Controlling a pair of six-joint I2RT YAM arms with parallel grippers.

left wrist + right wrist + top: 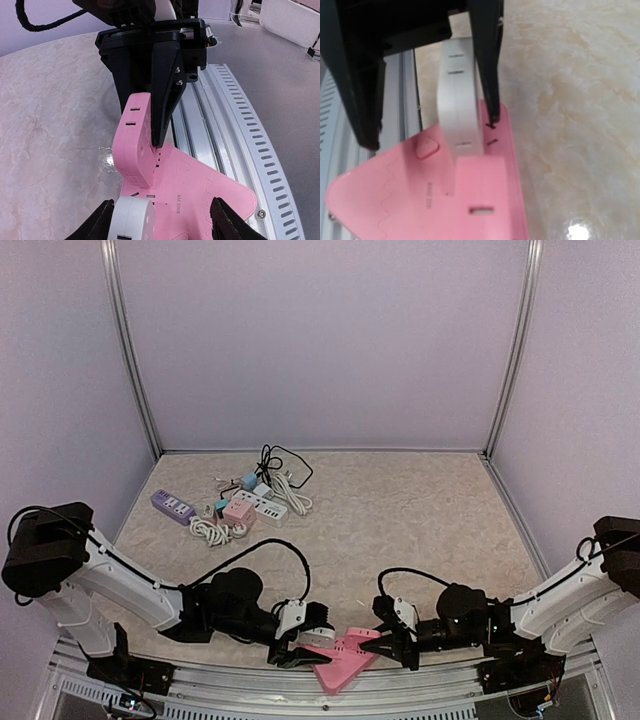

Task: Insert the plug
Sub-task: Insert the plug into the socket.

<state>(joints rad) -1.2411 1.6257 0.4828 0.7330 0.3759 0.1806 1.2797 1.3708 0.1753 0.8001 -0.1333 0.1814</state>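
A flat pink triangular socket board [338, 660] [205, 187] [395, 200] lies at the table's near edge, between the two arms. A white plug [131, 219] [460, 95] [318, 634] stands upright on it. My left gripper [303, 648] [162, 224] is open around this plug: one finger [96, 226] is close beside it, the other [226, 222] stands well clear. A pink plug block [132, 137] [481, 192] also stands upright on the board, and my right gripper [385, 642] [145, 137] is shut on it. The right gripper's own fingertips are out of sight in the right wrist view.
A heap of power strips, adapters and coiled cables [248, 502] lies at the back left, with a purple strip [172, 505] beside it. A slotted aluminium rail [230, 125] runs along the near edge, partly under the board. Enclosure walls and posts [130, 350] ring the table.
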